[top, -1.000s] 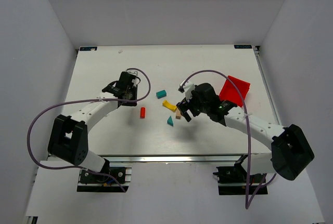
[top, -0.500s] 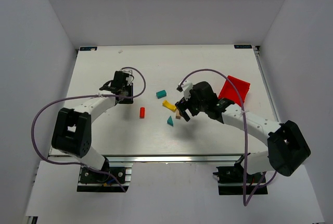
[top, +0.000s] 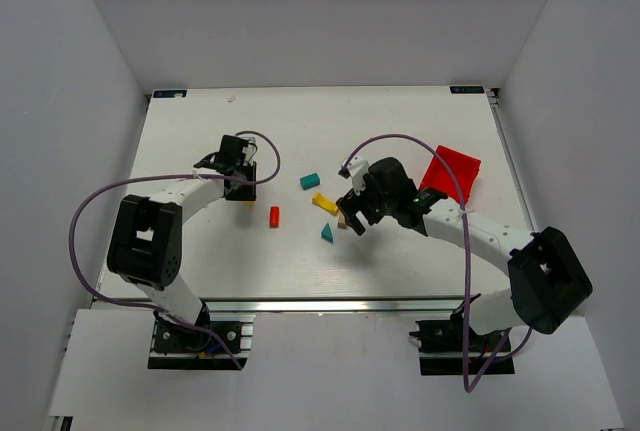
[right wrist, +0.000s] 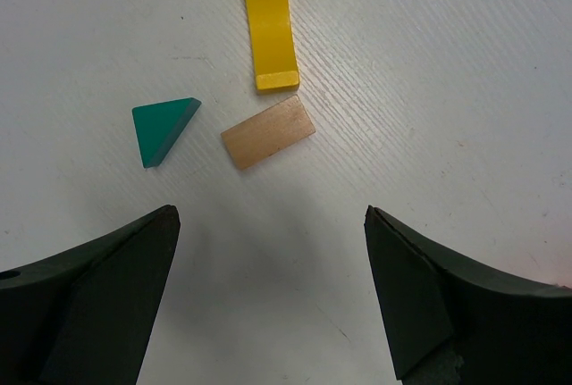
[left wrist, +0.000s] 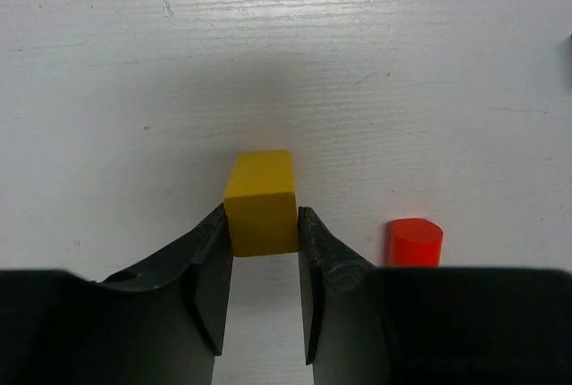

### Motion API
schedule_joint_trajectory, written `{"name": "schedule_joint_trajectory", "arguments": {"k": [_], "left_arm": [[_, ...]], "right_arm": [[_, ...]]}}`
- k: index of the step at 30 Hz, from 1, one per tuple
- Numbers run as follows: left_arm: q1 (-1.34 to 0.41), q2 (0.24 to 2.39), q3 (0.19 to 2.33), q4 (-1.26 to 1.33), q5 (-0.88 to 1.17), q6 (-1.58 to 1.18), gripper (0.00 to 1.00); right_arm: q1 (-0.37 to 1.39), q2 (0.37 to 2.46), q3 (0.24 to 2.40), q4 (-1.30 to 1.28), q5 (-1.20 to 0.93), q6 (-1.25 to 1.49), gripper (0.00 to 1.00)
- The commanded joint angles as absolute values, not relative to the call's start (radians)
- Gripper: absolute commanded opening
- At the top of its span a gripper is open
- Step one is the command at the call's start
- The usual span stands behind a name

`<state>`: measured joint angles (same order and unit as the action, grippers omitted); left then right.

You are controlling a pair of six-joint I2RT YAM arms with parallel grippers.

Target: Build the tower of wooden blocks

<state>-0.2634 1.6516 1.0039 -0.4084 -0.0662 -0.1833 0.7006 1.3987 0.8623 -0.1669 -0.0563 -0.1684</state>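
Wood finishes
I see a matt-painted yellow block [left wrist: 260, 202], a bare tan block [right wrist: 268, 131], a grainy white table [left wrist: 375, 63].

Yellow bar [right wrist: 266, 19] cut by top edge; red cylinder [left wrist: 416, 240] partly hidden.

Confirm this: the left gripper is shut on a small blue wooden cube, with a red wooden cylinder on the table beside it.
Wrong colour: the small wooden cube in the left gripper is yellow, not blue, as the left wrist view shows. The gripper is shut on it, with the red wooden cylinder on the table beside it.
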Motion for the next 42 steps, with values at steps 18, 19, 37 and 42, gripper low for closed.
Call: {"name": "schedule_joint_trajectory", "arguments": {"k": [18,19,37,42], "left_arm": [[-0.261,1.675,1.088,-0.529,-0.103,-0.213,0.85],[-0.261,1.677,1.092,-0.534,-0.11,-0.225,0.86],[-0.285,1.573,1.153,-0.637,-0.112,-0.311,0.98],[-0.285,1.401,1.161,-0.669,-0.074,-0.379,0.98]], "right_arm": [[0.693,1.381,0.899,-0.155,-0.075,-0.172,0.89],[0.693,1.379,0.897,-0.156,-0.074,-0.17,0.89],[0.692,1.405,0.931,-0.138,-0.014,-0.08,0.89],[0.701,1.491,1.035,-0.101,0.02,0.092,0.89]]}}
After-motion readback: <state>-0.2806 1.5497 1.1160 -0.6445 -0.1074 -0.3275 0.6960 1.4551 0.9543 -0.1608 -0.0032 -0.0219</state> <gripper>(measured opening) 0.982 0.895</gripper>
